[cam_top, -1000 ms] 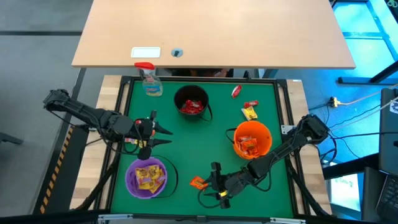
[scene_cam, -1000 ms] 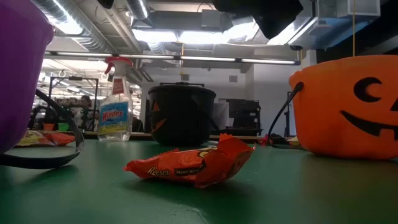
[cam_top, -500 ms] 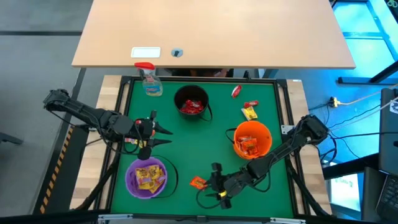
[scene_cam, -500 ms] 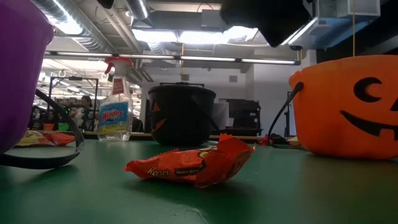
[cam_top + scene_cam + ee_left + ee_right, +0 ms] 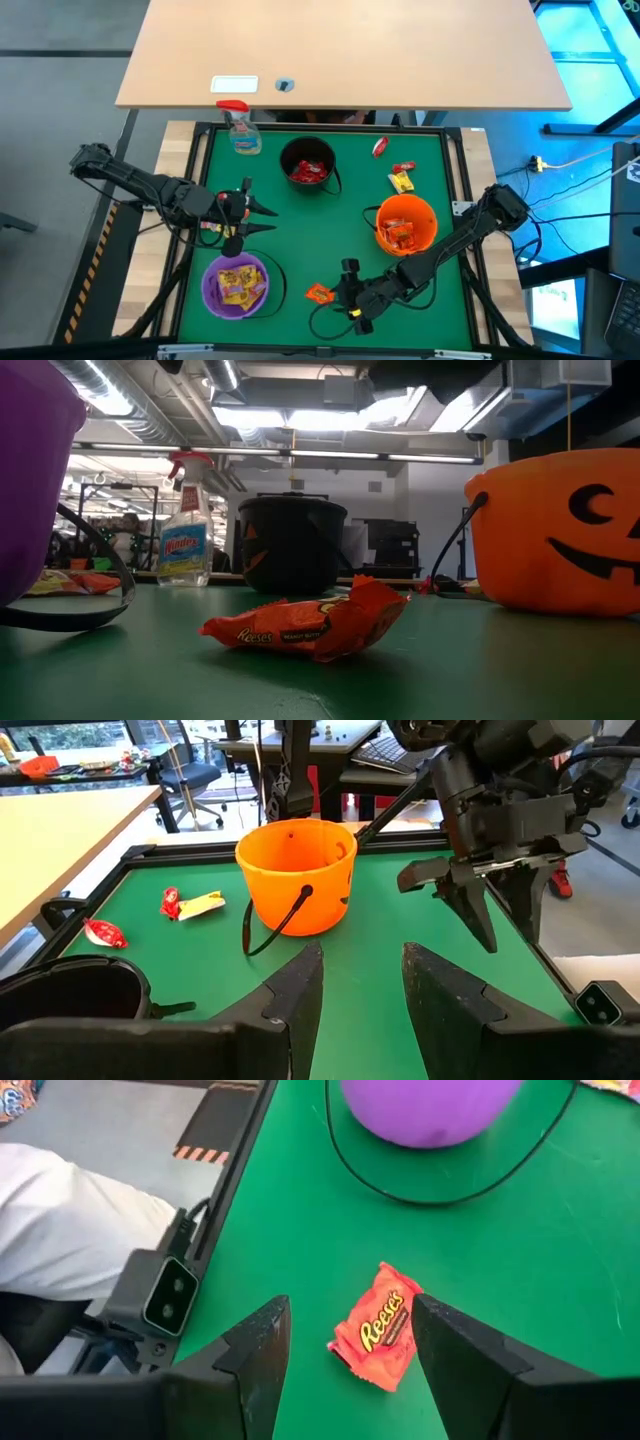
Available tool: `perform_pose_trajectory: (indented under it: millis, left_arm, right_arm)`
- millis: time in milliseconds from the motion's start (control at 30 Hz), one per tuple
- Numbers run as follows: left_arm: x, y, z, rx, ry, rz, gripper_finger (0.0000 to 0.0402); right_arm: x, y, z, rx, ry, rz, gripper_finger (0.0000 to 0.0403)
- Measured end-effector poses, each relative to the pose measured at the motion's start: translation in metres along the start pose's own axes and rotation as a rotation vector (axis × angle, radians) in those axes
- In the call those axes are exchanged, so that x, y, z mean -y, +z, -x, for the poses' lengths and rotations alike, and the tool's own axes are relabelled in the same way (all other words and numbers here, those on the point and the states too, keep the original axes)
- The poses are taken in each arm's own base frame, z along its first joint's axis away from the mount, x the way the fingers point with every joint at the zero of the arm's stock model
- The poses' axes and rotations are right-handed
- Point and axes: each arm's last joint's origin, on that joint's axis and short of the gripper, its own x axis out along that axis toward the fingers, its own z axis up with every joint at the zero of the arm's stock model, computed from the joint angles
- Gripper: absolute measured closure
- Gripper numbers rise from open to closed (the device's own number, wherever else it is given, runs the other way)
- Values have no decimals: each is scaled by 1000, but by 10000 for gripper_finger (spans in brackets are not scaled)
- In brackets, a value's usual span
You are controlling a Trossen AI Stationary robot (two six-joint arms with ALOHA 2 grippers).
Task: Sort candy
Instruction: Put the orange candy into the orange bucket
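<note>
Candy (image 5: 379, 1328) — flat, shiny orange wrapper, crinkled.

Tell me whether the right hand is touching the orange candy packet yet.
Apart. In the right wrist view the right hand hangs open above the orange candy packet, which lies flat on the green table with both fingers clear of it.

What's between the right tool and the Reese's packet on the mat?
Nothing: in the right wrist view the open right tool hovers above the Reese's packet, with only bare green mat around it.
</note>
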Motion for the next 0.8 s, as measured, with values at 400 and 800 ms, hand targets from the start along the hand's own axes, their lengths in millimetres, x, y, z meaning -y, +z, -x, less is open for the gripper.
perform_pose_trajectory:
  millis: [400, 800]
  left_arm:
    - [0, 1, 0, 10, 0, 4, 273]
    - [0, 2, 0, 17, -1, 28, 273]
  right_arm:
    - [0, 2, -1, 27, -17, 2, 196]
    - [0, 2, -2, 39, -29, -1, 196]
